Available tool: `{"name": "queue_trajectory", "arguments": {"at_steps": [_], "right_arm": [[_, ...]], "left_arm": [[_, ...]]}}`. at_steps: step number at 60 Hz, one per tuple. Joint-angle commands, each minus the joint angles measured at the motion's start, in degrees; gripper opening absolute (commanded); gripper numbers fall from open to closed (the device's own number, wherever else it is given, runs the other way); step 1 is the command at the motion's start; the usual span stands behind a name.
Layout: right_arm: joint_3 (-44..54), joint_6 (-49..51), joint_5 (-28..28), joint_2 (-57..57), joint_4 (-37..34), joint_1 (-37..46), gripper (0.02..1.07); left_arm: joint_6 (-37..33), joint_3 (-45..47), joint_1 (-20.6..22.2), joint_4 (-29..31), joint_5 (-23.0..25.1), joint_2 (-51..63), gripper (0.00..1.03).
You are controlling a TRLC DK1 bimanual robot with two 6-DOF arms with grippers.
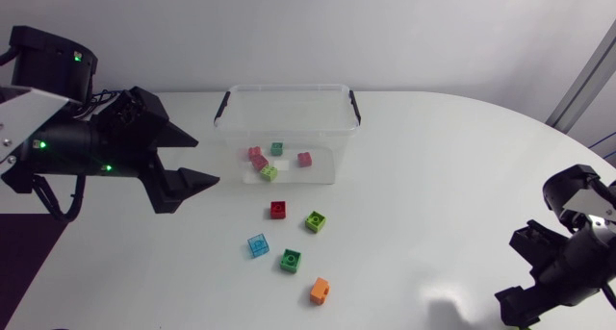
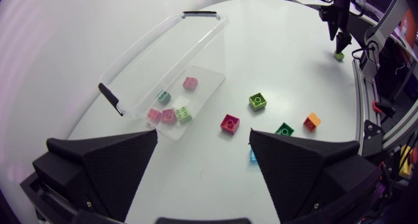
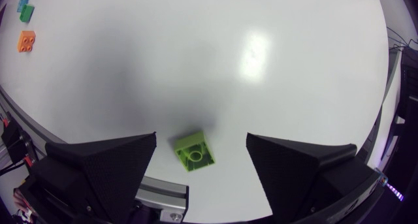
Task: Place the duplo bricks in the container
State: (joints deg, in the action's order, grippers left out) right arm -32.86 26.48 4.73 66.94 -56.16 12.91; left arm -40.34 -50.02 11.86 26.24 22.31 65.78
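The clear container (image 1: 289,107) stands at the table's back and holds several bricks, pink, teal and lime (image 1: 269,172). In front of it on the table lie a red brick (image 1: 278,210), a lime one (image 1: 316,220), a blue one (image 1: 258,244), a dark green one (image 1: 291,261) and an orange one (image 1: 320,291). My left gripper (image 1: 204,162) hovers open beside the container's left end, with nothing in it (image 2: 202,165). At the front right corner my right gripper (image 1: 518,272) is open. Another lime brick (image 3: 194,151) lies on the table between its spread fingers, untouched.
The table's front edge with its metal rail (image 3: 163,188) runs close behind the lime brick under my right gripper. The container's black handles (image 2: 110,97) sit at both ends. Bare white tabletop (image 1: 433,186) stretches between the loose bricks and my right arm.
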Motion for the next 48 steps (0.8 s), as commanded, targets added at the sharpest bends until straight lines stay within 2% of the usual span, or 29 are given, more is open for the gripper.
{"name": "queue_trajectory", "arguments": {"at_steps": [1,15,22,39,43,46,48], "right_arm": [[1.7,2.1,0.9,-1.7,-2.5,1.0,1.02],[3.9,1.6,1.4,-0.5,-1.1,0.3,1.02],[6.7,5.2,1.8,2.8,3.5,0.7,1.02],[9.6,15.5,3.0,3.7,8.0,4.1,1.02],[9.5,17.1,3.0,4.2,9.2,5.2,0.91],[9.5,17.8,3.0,4.2,10.2,5.5,0.75],[9.7,18.8,2.7,4.4,10.8,5.5,0.57]], "left_arm": [[-2.8,2.6,-1.9,-1.3,2.3,0.4,0.98],[-4.5,3.7,-3.2,-3.6,4.1,2.2,0.98],[-5.0,4.5,-3.3,-3.6,4.1,2.1,0.98],[-5.9,5.7,-4.3,-3.7,4.1,1.4,0.98],[-5.8,5.6,-4.2,-3.7,4.0,1.4,0.98],[-5.6,5.7,-3.8,-3.7,3.9,1.3,0.98],[-5.5,5.8,-3.2,-3.7,3.8,1.3,0.98]]}}
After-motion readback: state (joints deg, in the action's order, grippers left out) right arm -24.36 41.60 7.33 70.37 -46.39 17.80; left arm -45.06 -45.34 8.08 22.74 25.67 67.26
